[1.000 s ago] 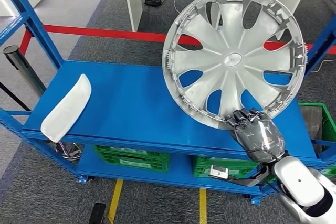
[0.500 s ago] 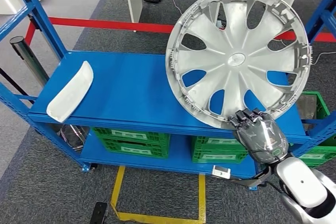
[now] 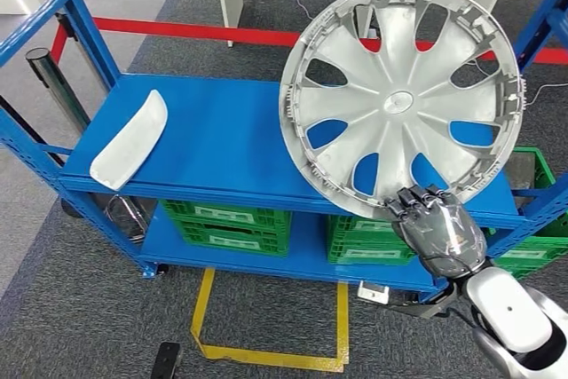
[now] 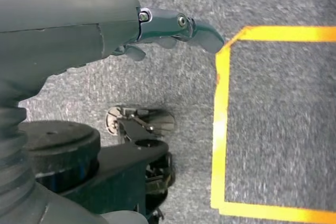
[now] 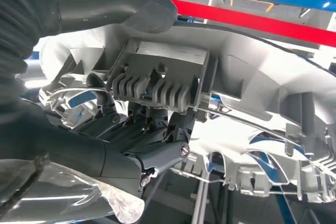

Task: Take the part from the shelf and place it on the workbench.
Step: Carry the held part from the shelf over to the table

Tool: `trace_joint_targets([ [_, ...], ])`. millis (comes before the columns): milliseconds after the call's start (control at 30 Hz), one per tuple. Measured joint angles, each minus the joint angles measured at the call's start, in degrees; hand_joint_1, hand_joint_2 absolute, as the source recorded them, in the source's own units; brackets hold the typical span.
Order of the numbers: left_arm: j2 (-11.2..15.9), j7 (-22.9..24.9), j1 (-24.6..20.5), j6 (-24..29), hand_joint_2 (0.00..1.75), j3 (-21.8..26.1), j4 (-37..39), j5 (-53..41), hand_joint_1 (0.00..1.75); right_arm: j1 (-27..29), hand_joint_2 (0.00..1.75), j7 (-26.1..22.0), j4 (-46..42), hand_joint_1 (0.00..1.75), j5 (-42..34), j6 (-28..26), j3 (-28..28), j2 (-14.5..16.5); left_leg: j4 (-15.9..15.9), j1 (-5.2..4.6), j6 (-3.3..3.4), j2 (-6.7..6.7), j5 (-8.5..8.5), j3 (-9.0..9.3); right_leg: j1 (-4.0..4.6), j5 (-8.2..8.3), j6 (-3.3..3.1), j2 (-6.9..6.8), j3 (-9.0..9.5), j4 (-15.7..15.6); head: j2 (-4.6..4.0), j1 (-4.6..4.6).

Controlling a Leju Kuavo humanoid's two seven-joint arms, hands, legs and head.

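A large silver wheel cover point(image 3: 402, 99) with curved spokes and cut-out openings is shown in the upper right of the head view, lifted on edge and tilted, its inner face turned toward the camera. It is gripped at its lower rim by the right hand point(image 3: 435, 224), whose dark fingers point(image 3: 412, 199) are curled over the edge; in the right wrist view the thumb and fingers are seen closed around a ribbed clip on the cover's rim point(image 5: 162, 85). The cover appears to be clear of the blue shelf point(image 3: 221, 144), which spans the centre of the head view.

At the left end of that shelf a pale curved panel point(image 3: 130, 140) is laid flat. Green crates point(image 3: 227, 224) are stored on the lower level. A red barrier belt point(image 3: 201, 33) runs across the top of the view, and yellow floor tape point(image 3: 268, 352) is marked near the bottom.

The left hand point(image 4: 174, 27) is seen hanging over grey carpet, holding nothing, its fingers loosely extended.

The pick-up is judged complete and the carry to be in hand. A turn toward the workbench is called for next, with the grip kept firm, since the wide cover is held by one edge only.
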Motion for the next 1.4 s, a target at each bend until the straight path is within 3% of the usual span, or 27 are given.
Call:
trace_joint_targets([
  [67,-0.1,-0.1,-0.1,0.1,1.75,0.0,0.0,-0.2,0.0,0.2,1.75,0.0,-0.2,1.75,0.0,0.0,-0.2,-0.2,-0.7,0.24,0.74,0.07,0.76,-0.23,0.01,-2.49,0.34,0.14,-1.85,3.6,0.0,0.1],
  [133,-0.2,-0.4,-0.1,0.1,1.75,0.1,0.0,-0.2,0.0,0.4,1.75,0.0,-0.3,1.75,0.1,-0.2,-0.3,-0.3,-0.8,0.14,1.1,0.09,1.23,-0.8,0.02,-6.25,0.63,0.24,-5.08,11.0,0.0,0.15],
  [200,-0.2,-0.7,0.0,0.0,1.75,0.1,0.0,-0.2,0.0,0.9,1.75,0.0,-0.3,1.75,0.2,-0.3,-0.3,-0.3,-0.6,0.07,1.09,0.07,1.57,-1.35,-0.01,-7.43,0.92,0.24,-6.71,15.3,0.0,0.14],
  [233,-0.2,-0.7,0.0,0.0,1.75,0.2,0.0,-0.2,0.0,1.1,1.75,0.0,-0.3,1.75,0.2,-0.3,-0.3,-0.4,-0.5,0.07,1.02,0.06,1.7,-1.56,-0.04,-6.48,1.0,0.23,-5.97,14.3,0.0,0.15],
  [333,-0.3,-0.8,0.0,0.0,1.75,0.3,0.0,-0.2,0.0,1.3,1.75,0.0,-0.3,1.75,0.2,-0.3,-0.4,-0.5,0.4,-0.02,0.53,0.02,1.8,-2.2,-0.14,-2.18,0.91,0.22,0.21,3.4,0.0,0.15],
  [400,-0.3,-0.9,-0.1,0.0,1.75,0.3,0.0,-0.2,0.0,1.4,1.75,0.0,-0.5,1.75,0.3,-0.4,-0.5,-0.6,1.0,-0.29,0.33,0.02,1.88,-2.92,-0.12,-1.62,0.44,0.32,1.99,-0.3,0.0,0.1],
  [533,-0.2,-1.0,0.0,0.0,1.75,0.3,0.0,-0.2,0.0,1.6,1.75,0.1,-0.6,1.75,0.3,-0.4,-0.5,-0.6,1.0,-0.48,1.6,0.01,2.58,-3.49,0.05,-1.09,-0.24,0.42,1.55,-0.4,0.0,0.06],
  [900,-0.2,-0.6,-0.2,0.0,1.75,0.4,0.0,-0.2,0.0,0.5,1.75,-0.4,-0.2,1.75,0.6,0.0,-0.4,-0.3,0.2,-0.26,-0.38,-0.01,3.51,-3.73,0.3,-0.68,-0.9,0.29,1.0,-0.3,0.0,0.09],
  [1167,-0.2,0.3,-0.5,-0.1,1.75,0.5,0.0,-0.7,0.0,-1.7,1.75,-0.8,1.5,1.75,0.6,0.3,-0.2,1.4,0.2,-0.33,-0.54,-0.08,3.63,-4.06,0.17,-0.47,-0.69,0.16,0.79,-0.3,0.0,0.1],
  [1400,0.0,1.2,-0.7,0.0,1.75,0.5,0.0,-0.8,0.0,-2.6,1.75,-0.8,3.1,1.75,0.4,0.6,0.1,3.2,1.0,-0.67,0.13,-0.1,3.39,-4.71,-0.14,-0.18,-0.04,0.15,0.53,-0.4,0.0,0.09],
])
